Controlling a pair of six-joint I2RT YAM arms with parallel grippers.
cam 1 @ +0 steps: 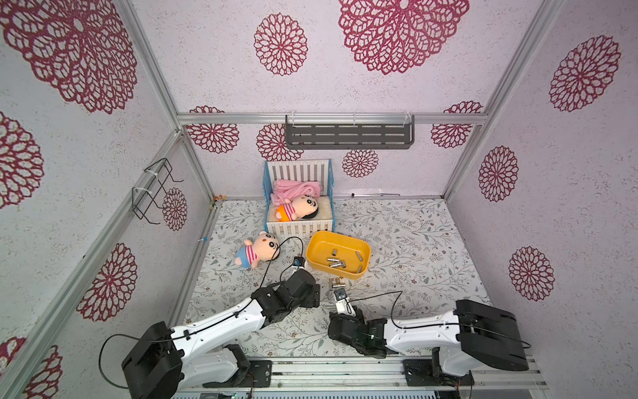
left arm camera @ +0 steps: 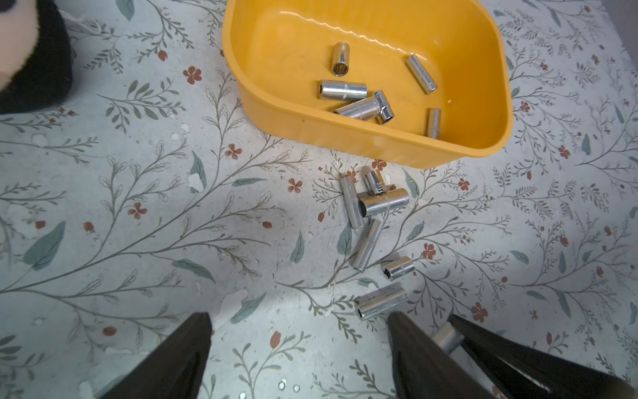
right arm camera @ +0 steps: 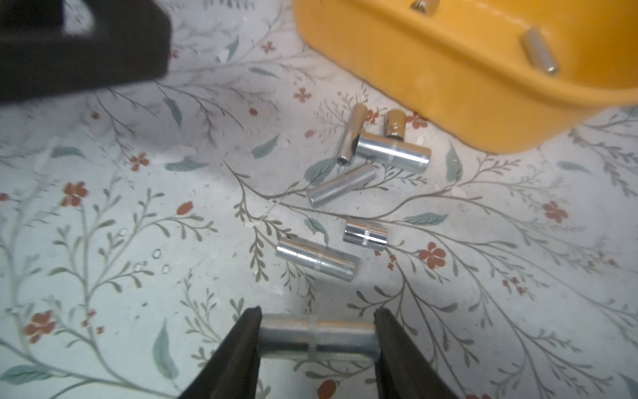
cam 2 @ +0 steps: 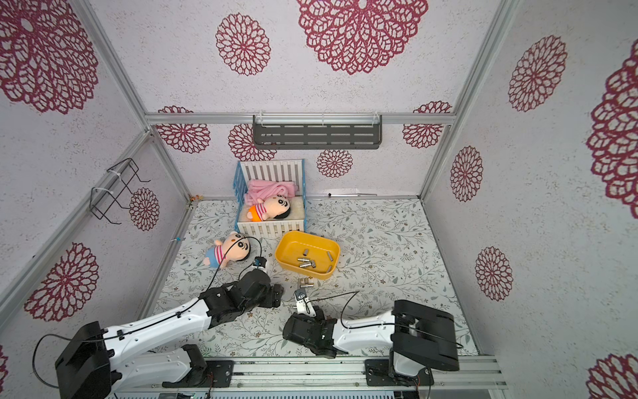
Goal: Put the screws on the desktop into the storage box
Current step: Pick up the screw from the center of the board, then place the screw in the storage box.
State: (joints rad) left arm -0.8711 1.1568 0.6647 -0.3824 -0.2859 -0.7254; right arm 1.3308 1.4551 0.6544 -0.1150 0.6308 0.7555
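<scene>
Right gripper (right arm camera: 317, 312) jaws pinch one screw (right arm camera: 317, 336) end to end, likely so its round barrel cannot roll; left gripper (left arm camera: 321, 319) jaws gape wide, empty. Six loose screws (left arm camera: 366, 245) lie on the desk (cam 1: 414, 248), at 6 o'clock of the storage box (cam 1: 341, 274) in both top views, a short carry; six more inside

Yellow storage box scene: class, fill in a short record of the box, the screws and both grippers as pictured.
Box: shallow yellow plastic storage box, standing on the leaf-printed white desktop
Inside box: six small shiny metal screws
Loose screws: six, on the desktop beside the box
Right gripper: closed end to end on a seventh screw, at the desktop
Left gripper: open, empty
</scene>
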